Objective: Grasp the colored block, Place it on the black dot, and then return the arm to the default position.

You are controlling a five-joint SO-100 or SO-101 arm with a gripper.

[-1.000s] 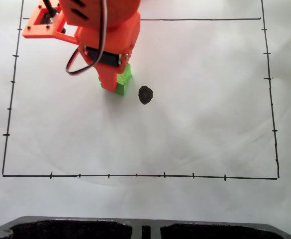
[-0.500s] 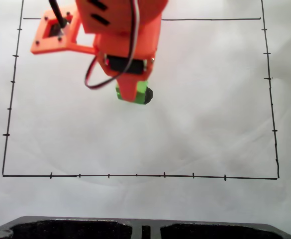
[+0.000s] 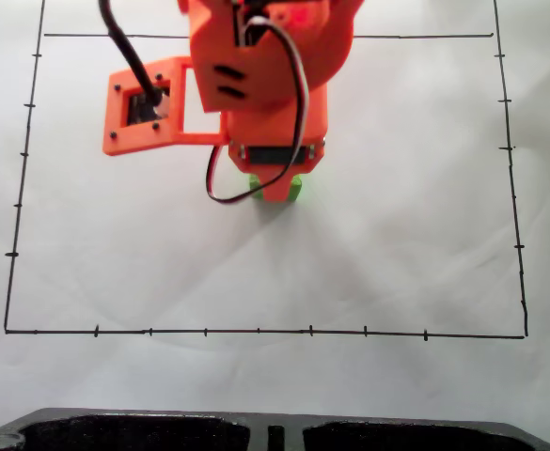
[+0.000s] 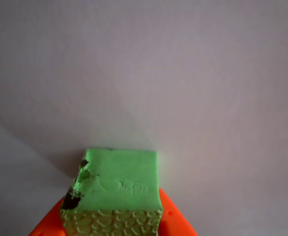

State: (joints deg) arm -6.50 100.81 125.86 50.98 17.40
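Green crackle-textured cube (image 3: 296, 188) sits clamped in the orange-red plastic hand (image 3: 275, 193), near the middle of the white paper-covered table (image 3: 397, 235); fixed view shows just its corners either side of the fingertip. Wrist view: cube (image 4: 116, 189) fills bottom centre, orange fingers either side of it, dark chip on its left edge. Black dot can't be made out. Hand-drawn black border lines (image 3: 256, 331) well apart on all sides, bare paper all round. Dark moulded tray edge (image 3: 275, 430) along the bottom.

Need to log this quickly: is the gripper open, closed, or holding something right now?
Gripper: closed on the green block.
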